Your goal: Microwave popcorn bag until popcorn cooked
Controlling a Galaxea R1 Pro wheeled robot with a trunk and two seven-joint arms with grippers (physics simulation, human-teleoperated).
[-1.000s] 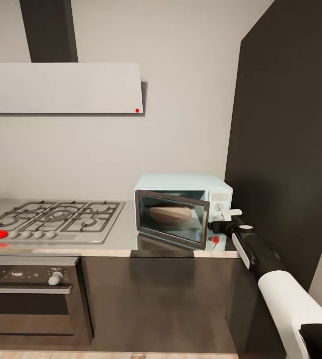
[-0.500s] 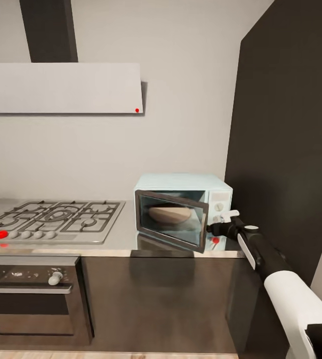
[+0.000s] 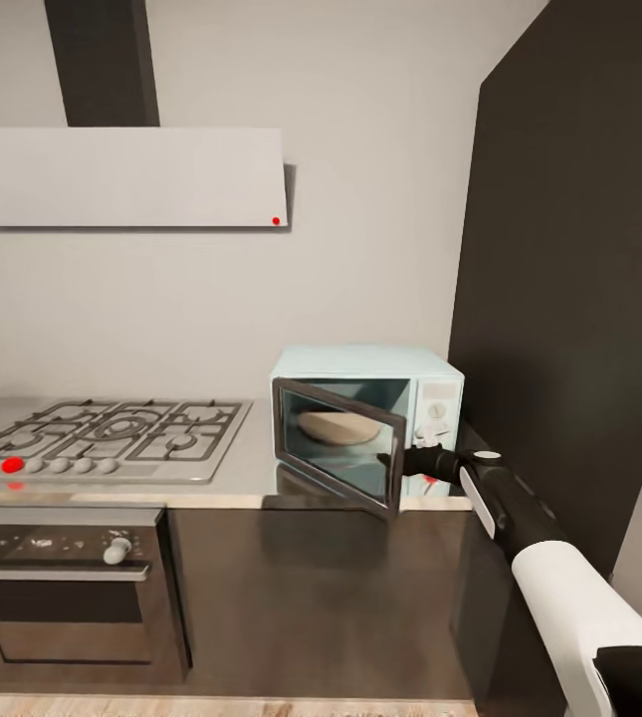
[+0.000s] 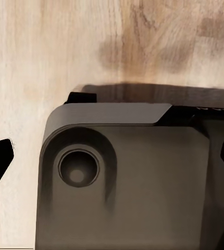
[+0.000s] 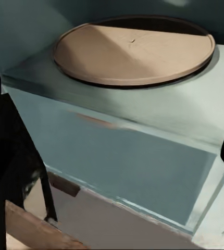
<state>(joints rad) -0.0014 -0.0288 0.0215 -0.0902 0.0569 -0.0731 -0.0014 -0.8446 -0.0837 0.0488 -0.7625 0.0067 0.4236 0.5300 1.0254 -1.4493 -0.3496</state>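
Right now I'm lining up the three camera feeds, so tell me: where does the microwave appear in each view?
Head view: the microwave stands on the countertop right of centre, door ajar, the right gripper at the door's free edge.
Left wrist view: not in it; wood floor and a dark robot part.
Right wrist view: its open cavity seen close up.
Shared landmark: the tan round turntable inside, in the head and right wrist views.
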